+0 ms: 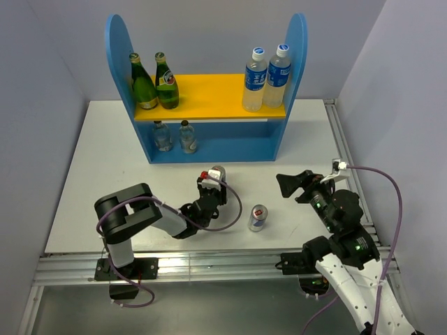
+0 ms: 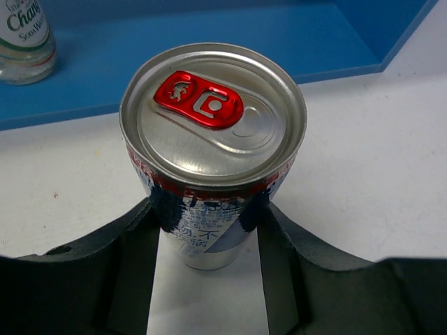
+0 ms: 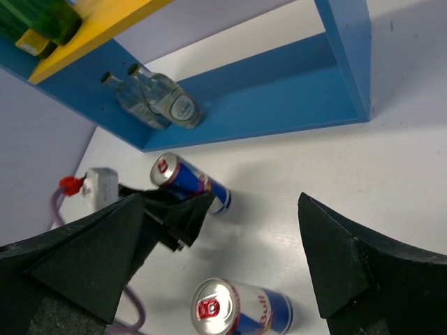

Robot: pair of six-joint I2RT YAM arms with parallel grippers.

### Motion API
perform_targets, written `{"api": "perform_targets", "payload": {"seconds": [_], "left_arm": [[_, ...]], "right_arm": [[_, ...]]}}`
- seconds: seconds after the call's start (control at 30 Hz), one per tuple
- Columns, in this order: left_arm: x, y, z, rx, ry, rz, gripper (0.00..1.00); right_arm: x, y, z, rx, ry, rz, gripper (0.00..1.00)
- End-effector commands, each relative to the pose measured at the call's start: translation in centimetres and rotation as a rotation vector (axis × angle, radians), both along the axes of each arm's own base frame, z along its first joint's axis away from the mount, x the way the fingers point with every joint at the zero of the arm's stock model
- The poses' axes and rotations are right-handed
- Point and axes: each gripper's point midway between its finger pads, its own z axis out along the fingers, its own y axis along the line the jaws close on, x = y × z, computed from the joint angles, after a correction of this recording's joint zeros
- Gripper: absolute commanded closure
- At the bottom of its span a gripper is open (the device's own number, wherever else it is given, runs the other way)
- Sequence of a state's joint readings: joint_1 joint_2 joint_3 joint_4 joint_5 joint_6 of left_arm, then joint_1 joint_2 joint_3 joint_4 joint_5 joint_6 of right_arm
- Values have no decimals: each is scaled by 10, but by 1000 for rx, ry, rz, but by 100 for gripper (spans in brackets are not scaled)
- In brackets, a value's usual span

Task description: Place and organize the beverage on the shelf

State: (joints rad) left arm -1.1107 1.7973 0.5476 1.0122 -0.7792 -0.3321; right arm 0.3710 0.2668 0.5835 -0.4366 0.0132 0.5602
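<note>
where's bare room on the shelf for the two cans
Lower level: bare from the clear bottles to the right panel. Yellow board: bare middle between green bottles and blue-capped bottles. Crowded: left ends, top right.

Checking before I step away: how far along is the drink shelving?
Done: two green bottles on the yellow board, two clear bottles on the lower level. In hand: left gripper closed on one can. Left: the second can stands on the table; right gripper open, empty.
</note>
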Motion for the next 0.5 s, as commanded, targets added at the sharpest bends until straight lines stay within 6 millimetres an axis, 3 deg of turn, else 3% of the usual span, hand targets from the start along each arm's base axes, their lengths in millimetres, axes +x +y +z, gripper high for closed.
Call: {"api": "perform_targets", "payload": {"seconds": [0.0,0.17,0.23,0.33,0.47], "left_arm": [[20,-20,41,-95,-70,-24,100],[42,-12,56,-130,-79,-4,100],[48,-9,62,-134,-86,5,100],[50,-8,65,-134,-90,11,100],[50,-8,66,-131,-91,12,100]], "right_arm": [[-17,9,-10,25,119,60,3],[-18,20,-44,-2,270,83,3],[-23,28,-46,-13,284,117,3],[-20,17,-45,-45,290,23,3],[-29,30,-53,-95,341,37,3]]}}
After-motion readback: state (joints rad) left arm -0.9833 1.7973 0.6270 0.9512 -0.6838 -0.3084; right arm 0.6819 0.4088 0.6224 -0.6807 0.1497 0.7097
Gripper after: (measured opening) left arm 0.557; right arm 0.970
